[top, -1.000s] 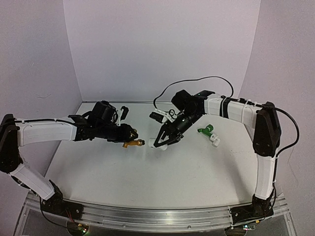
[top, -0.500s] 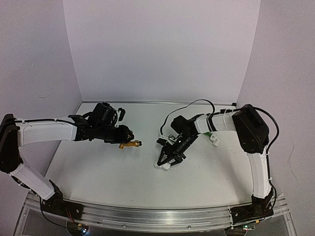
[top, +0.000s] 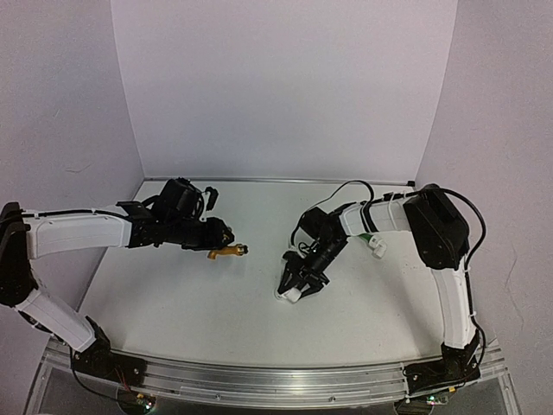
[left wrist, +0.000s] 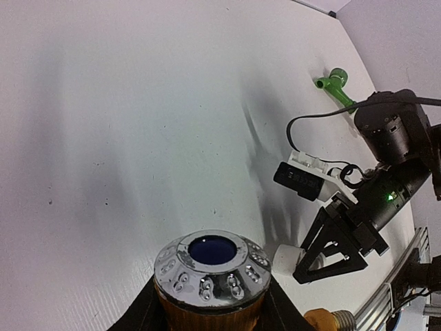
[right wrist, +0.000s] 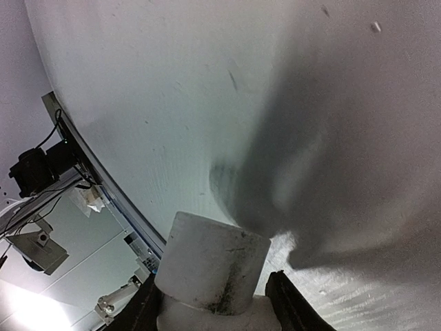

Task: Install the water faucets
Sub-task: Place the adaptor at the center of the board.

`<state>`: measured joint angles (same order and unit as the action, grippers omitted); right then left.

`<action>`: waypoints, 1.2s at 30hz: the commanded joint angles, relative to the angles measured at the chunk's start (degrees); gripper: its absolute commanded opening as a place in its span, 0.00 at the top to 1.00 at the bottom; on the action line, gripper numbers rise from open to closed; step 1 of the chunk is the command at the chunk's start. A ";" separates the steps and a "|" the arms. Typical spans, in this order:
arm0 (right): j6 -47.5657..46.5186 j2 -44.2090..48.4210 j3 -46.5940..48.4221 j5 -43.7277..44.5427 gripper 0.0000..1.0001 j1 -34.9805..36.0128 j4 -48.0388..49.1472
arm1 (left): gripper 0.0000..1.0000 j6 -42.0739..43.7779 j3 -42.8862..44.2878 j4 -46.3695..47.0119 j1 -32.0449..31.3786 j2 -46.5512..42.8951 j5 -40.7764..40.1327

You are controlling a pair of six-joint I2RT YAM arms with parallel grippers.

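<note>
We are judging the job as half done: the green faucet is already joined to a white pipe fitting, and only the orange-yellow faucet's install is waiting. The white counter point(top: 173, 303) is carrying everything. The left arm point(top: 82, 232) and right arm point(top: 432, 229) are both reaching toward its middle.

The left pincer point(top: 222, 239) is clamping the orange-yellow faucet point(top: 229, 252) at about nine o'clock of centre. The right pincer point(top: 296, 285) is gripping a white pipe fitting point(right wrist: 213, 269) at about five o'clock, well apart from that faucet.

The green faucet point(left wrist: 335, 81) is lying at about two o'clock, its upper end hiding behind the right arm.

Up close, the orange-yellow faucet is showing a chrome-ringed end with a blue centre, and its brass-coloured thread point(left wrist: 341, 318) is pointing toward the fitting.
</note>
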<state>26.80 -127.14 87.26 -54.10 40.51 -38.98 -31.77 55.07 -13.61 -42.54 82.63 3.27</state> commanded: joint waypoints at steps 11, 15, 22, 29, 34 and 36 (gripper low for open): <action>-5.97 6.34 2.57 12.46 0.36 -0.10 -22.85 | 1.00 0.01 1.67 0.69 0.13 -3.01 0.52; -8.65 6.24 3.70 12.84 0.23 -0.08 -22.93 | 1.00 0.67 1.10 0.73 0.16 -3.80 0.13; -18.43 11.44 3.38 26.01 0.18 0.10 -20.82 | 1.00 1.05 0.52 0.69 0.38 -4.73 -1.19; -16.81 20.99 -3.75 45.43 0.06 5.80 -9.94 | 1.00 1.88 1.30 0.48 1.17 -5.03 -1.34; 1.11 19.01 -0.94 55.41 0.07 11.71 -14.69 | 1.00 1.45 1.43 0.27 1.85 -4.94 -1.38; 8.49 18.03 1.53 58.71 0.07 13.95 -17.30 | 1.00 1.35 1.68 0.25 2.11 -4.50 -0.89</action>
<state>19.47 -107.44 84.92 -7.15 50.44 -52.44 -31.27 55.05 -14.10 -41.09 79.68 2.77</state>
